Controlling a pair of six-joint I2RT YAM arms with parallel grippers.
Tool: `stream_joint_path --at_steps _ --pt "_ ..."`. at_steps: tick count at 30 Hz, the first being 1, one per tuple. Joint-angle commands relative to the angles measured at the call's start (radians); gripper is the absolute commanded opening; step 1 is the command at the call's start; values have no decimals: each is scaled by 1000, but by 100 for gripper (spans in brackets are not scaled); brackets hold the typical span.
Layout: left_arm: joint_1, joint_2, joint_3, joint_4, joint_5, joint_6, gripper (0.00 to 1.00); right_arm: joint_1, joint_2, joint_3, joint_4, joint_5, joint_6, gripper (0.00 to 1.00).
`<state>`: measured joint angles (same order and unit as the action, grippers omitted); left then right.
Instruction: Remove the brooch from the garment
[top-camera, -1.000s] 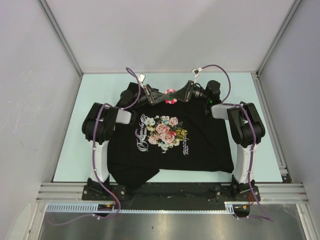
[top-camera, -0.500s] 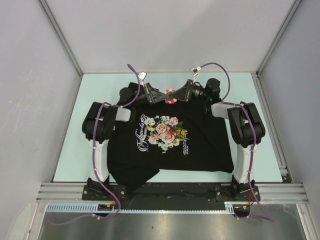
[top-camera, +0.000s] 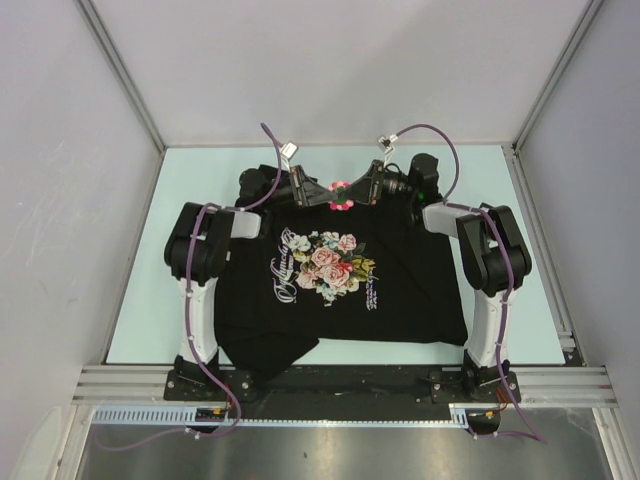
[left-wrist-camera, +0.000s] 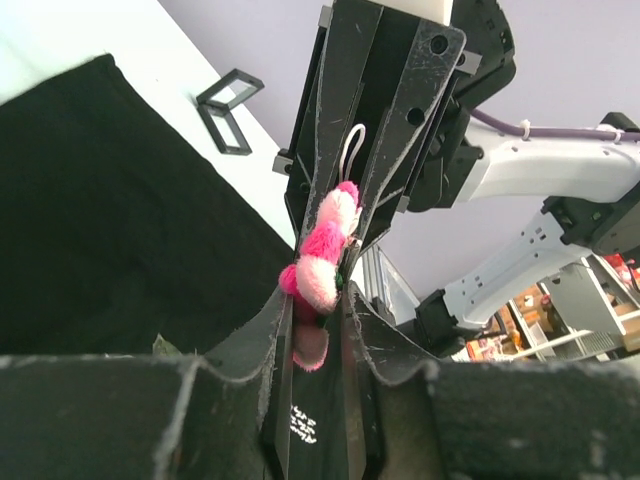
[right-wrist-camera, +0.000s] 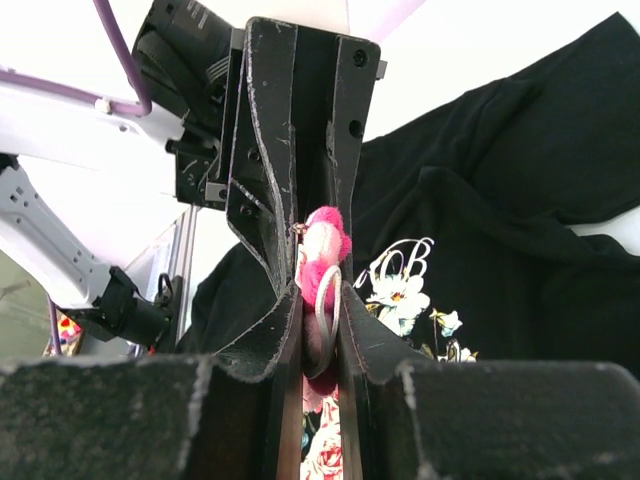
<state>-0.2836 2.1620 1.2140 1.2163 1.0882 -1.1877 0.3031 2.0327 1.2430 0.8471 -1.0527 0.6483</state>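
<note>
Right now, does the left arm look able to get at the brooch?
Probably yes: the left hand is closed on the brooch in the air above the garment, with nothing between them. The right hand grips it from the opposite side, crowding but not blocking.

i'm running this from afar in what looks like a robotics lab cell: plain grey panel walls (top-camera: 350, 70) in aluminium framing (top-camera: 120, 75) box my pale green table (top-camera: 170, 200) from 9 round to 3 o'clock. at 6 o'clock the arm bases (top-camera: 195, 378) sit on a slotted metal rail (top-camera: 120, 385) with cable ducting (top-camera: 140, 413).
</note>
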Motion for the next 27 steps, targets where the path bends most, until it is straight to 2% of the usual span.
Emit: stream_joint_path --at_steps 1,4,11,20,27 --pt "-22 5 50 19 -1 20 16 70 -46 32 -42 -56 -64 0" --pt "-17 21 58 28 1 -6 13 77 -58 33 -78 -53 -99 0" --pt "-17 19 70 25 33 -4 15 93 -65 64 -238 -23 -208 0" --pt "-19 18 73 40 45 -6 15 94 -54 79 -276 0 -236 0" --pt "-20 30 73 144 58 -79 23 96 -48 87 -287 13 -237 0"
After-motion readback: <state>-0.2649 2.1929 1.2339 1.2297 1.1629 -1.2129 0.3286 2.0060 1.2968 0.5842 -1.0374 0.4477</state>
